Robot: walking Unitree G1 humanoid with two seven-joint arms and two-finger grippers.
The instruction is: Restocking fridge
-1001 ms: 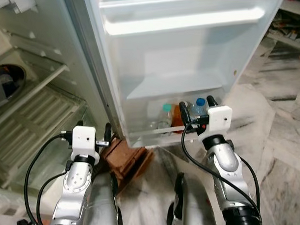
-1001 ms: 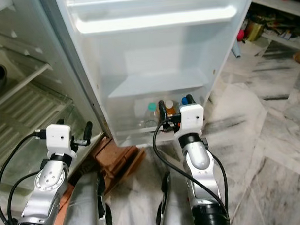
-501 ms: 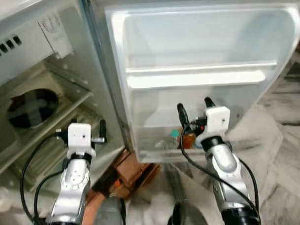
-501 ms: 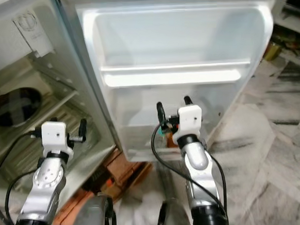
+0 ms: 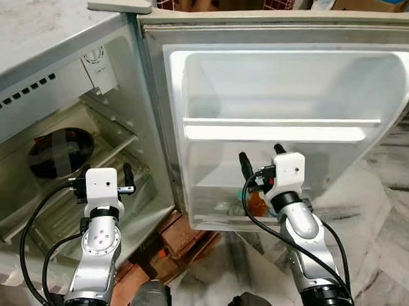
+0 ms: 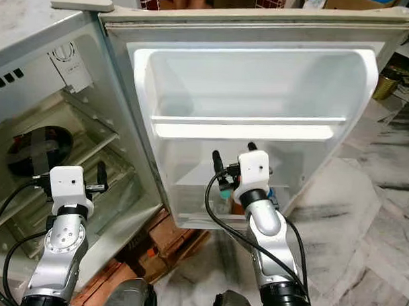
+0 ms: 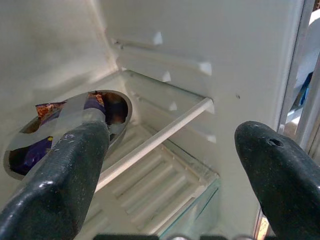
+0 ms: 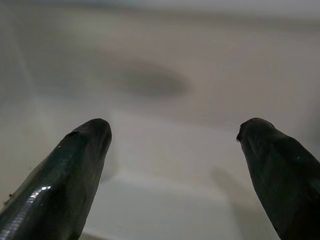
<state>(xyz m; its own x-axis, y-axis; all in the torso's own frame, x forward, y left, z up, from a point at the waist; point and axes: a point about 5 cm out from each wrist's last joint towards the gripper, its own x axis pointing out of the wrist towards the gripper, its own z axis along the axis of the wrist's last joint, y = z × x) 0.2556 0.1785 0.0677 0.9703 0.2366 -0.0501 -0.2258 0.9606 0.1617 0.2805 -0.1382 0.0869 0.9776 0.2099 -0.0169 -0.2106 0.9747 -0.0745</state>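
The fridge door point(image 5: 287, 95) stands wide open in front of the robot, and its bottom shelf point(image 5: 256, 220) holds a few bottles point(image 5: 255, 203), one with orange drink and one with a teal cap, tucked low behind the rail at about 6 o'clock on the door. The right gripper point(image 5: 259, 155) is up in front of that door, just above the bottles, with its two black fingers point(image 8: 75, 165) spread apart and nothing between them. The left gripper point(image 5: 126, 179) is held up at about 9 o'clock, facing into the fridge box, and its fingers point(image 7: 65, 170) are spread wide too, holding nothing. Inside the box, a round bowl point(image 7: 70, 125) with something purple in it sits on a shelf above a clear drawer point(image 5: 88, 209). The bottles look like smooth plastic, so they may be slippery and may squash a bit if squeezed hard. If full, they will be a bit heavy. The best place to hold one seems to be around the middle of its body, not the small cap, and it should stay standing straight up
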